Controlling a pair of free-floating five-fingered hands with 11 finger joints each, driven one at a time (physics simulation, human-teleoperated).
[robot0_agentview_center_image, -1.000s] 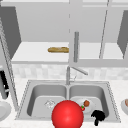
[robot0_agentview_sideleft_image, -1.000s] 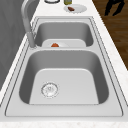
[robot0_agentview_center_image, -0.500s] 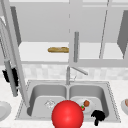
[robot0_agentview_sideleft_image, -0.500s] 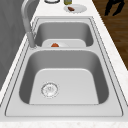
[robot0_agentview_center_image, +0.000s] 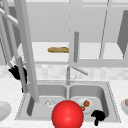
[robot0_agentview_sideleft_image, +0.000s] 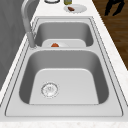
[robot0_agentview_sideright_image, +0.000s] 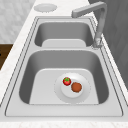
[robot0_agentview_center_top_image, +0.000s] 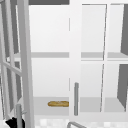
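Note:
My left hand (robot0_agentview_center_image: 16, 72) is curled round the vertical handle (robot0_agentview_center_image: 21, 75) of the open wall cabinet door (robot0_agentview_center_image: 28, 50), at the left above the counter. The same hand (robot0_agentview_center_top_image: 13, 122) and handle (robot0_agentview_center_top_image: 18, 115) appear at the upper view's bottom left. A baguette (robot0_agentview_center_image: 58, 49) lies on the cabinet's lower shelf (robot0_agentview_center_top_image: 85, 104). My right hand (robot0_agentview_center_image: 98, 116) hangs by the front rim of the right basin with relaxed fingers pointing down, holding nothing. It is also in the left side view, my right hand (robot0_agentview_sideleft_image: 113, 6) off the counter's front edge.
A plate (robot0_agentview_sideright_image: 72, 87) in the right basin carries a strawberry (robot0_agentview_sideright_image: 66, 81) and a brown round item (robot0_agentview_sideright_image: 76, 87). A red ball (robot0_agentview_center_image: 67, 115) sits before the sink's front edge. The faucet (robot0_agentview_center_image: 68, 75) stands between basins. Plates (robot0_agentview_center_image: 4, 110) (robot0_agentview_sideleft_image: 75, 8) rest on both counter ends.
The cabinet door handle and my left hand on it have swung to the right in the front view. The right hand has stayed where it was.

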